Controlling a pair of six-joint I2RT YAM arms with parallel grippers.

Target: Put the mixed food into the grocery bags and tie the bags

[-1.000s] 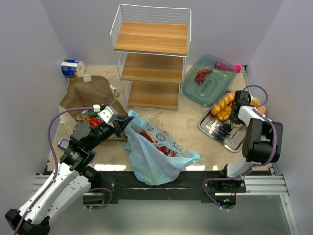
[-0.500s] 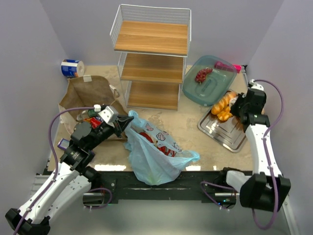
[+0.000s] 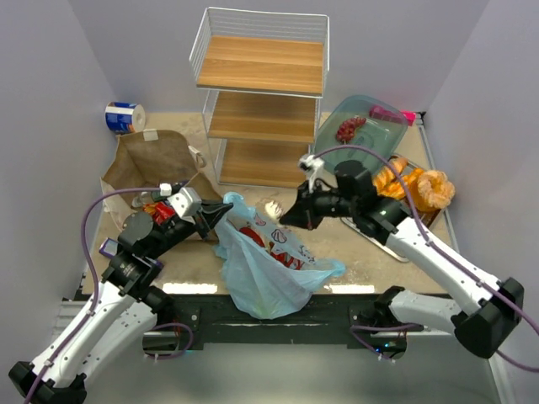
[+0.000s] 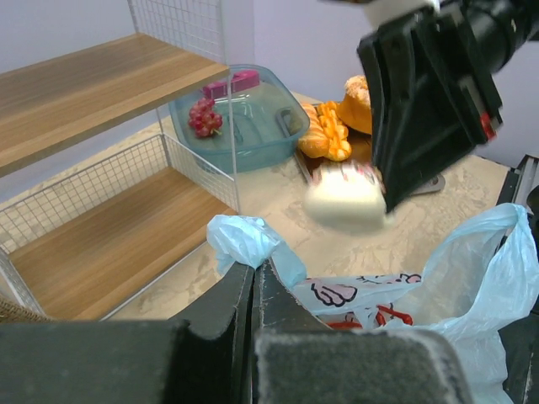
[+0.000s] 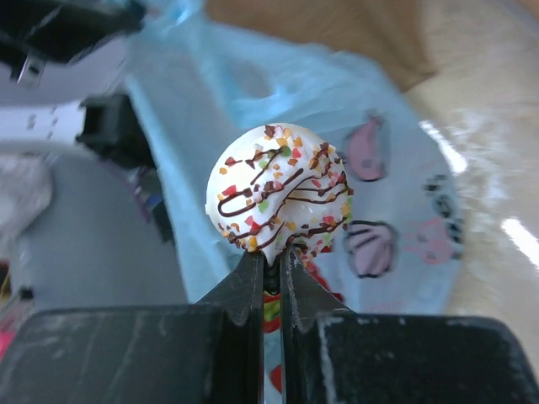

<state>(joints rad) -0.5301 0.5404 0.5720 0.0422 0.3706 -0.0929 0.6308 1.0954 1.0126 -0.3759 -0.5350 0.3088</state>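
The right end effector (image 5: 269,257) is pinched nearly closed on the lower edge of a white iced bun (image 5: 278,198), held above the plastic bag (image 3: 265,265). The bag lies on the bench (image 3: 333,236) near its front edge. The left end effector (image 4: 253,269) is closed tight on one handle (image 4: 244,240) of that bag, lifting one side of the mouth. Hazard 1: the grip covers only a thin part of the bun, so a quick wrist motion could let it rotate out and drop early. Hazard 2: only one side of the mouth is raised. The far film sags over the red packets already inside, so a release off centre would likely land the bun on the film or the bench. Hazard 3: the two end effectors are close together. A descent toward the raised handle risks contact between the fingers, or snagging the film and pulling it free of the left grip. Hazard 4: thin film can slide between closed fingers, and if the handle slips, the mouth collapses. Hazard 5: pushing down into the bag could shift it toward the bench edge. More breads (image 3: 425,187) wait at the right, and the paper bag (image 3: 156,160) stands right beside the plastic bag, at its left. Neither bag appears tied.
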